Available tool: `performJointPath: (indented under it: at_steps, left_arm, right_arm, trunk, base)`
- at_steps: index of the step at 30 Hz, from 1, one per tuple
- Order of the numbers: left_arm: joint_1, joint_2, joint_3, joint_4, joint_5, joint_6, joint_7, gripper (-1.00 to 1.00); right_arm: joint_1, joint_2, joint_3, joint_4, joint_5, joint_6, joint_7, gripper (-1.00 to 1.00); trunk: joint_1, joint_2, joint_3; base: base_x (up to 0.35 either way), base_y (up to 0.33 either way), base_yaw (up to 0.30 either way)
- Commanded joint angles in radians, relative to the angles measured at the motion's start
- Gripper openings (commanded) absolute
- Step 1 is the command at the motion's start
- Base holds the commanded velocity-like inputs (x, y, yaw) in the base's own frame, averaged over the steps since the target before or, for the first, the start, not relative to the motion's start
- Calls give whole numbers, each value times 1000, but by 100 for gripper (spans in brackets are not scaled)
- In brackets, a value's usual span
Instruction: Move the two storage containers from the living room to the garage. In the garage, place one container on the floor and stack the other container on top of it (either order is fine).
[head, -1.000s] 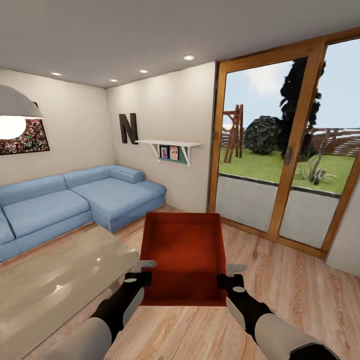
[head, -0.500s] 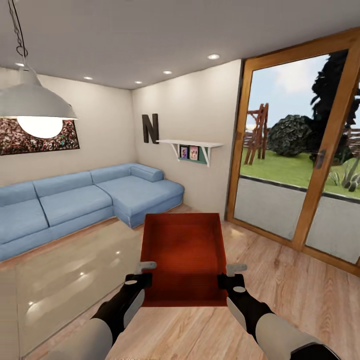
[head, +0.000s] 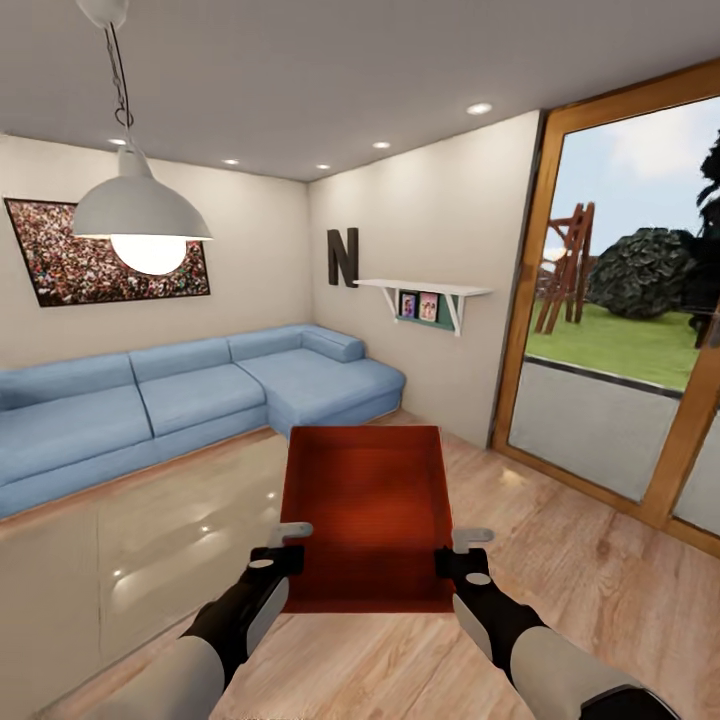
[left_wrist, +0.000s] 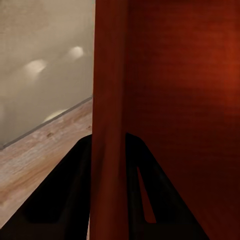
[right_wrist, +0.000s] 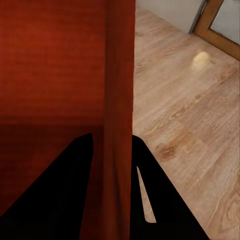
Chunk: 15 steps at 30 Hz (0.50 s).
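**A:** What are the grippers doing?

**B:** The left gripper (head: 278, 553) is clamped on the left wall of the storage container (head: 365, 510), near its close corner. The left wrist view shows that wall pinched between the two dark fingers (left_wrist: 70, 195). The right gripper (head: 456, 553) is closed the same way on the right wall, one finger (right_wrist: 160, 200) outside and one inside.

**B:** The container rides level in front of the robot, above the light wood floor (head: 580, 590) of the living room, open side up and empty.

**A:** What could go wrong?

**B:** Both grips sit at the near end, so the far end hangs unsupported. I'd judge a jolt or a quick turn could let it droop or twist out of the fingers. If the arms drift apart or together, one wall could slip free.

**A:** And around it?

**B:** The glossy table (head: 150, 540) is close on the left, the blue sofa (head: 200, 390) beyond it, and the wood-framed glass door (head: 620, 370) to the right. Swinging wide could clip the table edge or the door frame.
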Motion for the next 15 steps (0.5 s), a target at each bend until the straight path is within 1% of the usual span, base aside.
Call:
performJointPath:
  at_steps: [1,15]
  left_arm:
    - [-1,-1,13,-35,38,-37,22,-100]
    - [-1,-1,13,-34,37,-37,23,-100]
  right_arm:
    - [0,11,-24,3,-14,-7,-2,-100]
    - [0,13,-24,3,-14,-7,-2,-100]
  trunk:
    - [0,-1,-2]
    - [0,-1,-2]
  base:
    - [0,0,269]
    - [0,0,269]
